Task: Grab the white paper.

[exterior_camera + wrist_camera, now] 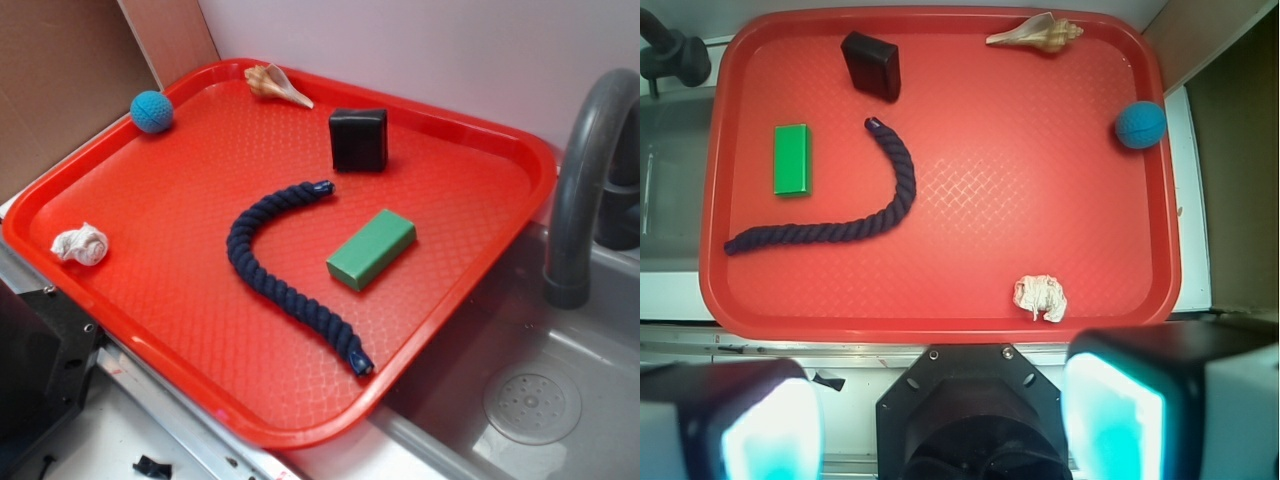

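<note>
Spread wide, the claw hangs outside the red tray, near the white paper.

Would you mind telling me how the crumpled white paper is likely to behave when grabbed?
The white paper looks loosely wadded, so it is probably very light and will squash under the hand. Its lumpy shape suggests it will scoot rather than roll on the red tray.
</note>
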{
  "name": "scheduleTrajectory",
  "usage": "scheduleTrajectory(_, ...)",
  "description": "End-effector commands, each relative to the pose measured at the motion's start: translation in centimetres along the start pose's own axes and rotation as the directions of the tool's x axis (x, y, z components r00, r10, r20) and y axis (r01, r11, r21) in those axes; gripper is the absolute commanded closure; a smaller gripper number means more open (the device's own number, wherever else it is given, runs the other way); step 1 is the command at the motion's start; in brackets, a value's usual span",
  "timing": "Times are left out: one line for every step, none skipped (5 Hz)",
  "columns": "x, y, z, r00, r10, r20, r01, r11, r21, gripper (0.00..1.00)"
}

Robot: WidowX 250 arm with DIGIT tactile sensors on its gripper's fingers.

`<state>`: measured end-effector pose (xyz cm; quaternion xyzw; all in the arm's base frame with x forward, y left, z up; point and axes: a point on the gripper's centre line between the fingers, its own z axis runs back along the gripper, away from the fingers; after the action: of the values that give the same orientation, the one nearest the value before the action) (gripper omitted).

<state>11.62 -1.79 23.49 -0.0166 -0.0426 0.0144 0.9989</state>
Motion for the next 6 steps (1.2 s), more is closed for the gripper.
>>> scheduleTrajectory(0.0, 0.0, 0.0, 1.0, 0.0, 0.0, 0.0, 1.0, 0.0, 0.0)
scheduleTrajectory(0.1, 0.6, -1.1, 0.998, 0.003, 0.063, -0.003, 1.0, -0.005, 0.0)
scheduleTrajectory(-0.5, 2.1, -3.0, 0.996, -0.031, 0.082, 0.033, 0.999, -0.024, 0.0)
scheduleTrajectory(-1.2, 4.4, -6.1, 0.995, -0.022, 0.093, 0.024, 0.999, -0.024, 0.0)
scheduleTrajectory(-1.5, 6.4, -9.2, 0.999, -0.016, 0.038, 0.016, 1.0, -0.006, 0.0)
scheduleTrajectory(-1.4, 7.9, -12.4, 0.999, -0.02, -0.03, 0.02, 1.0, 0.019, 0.0)
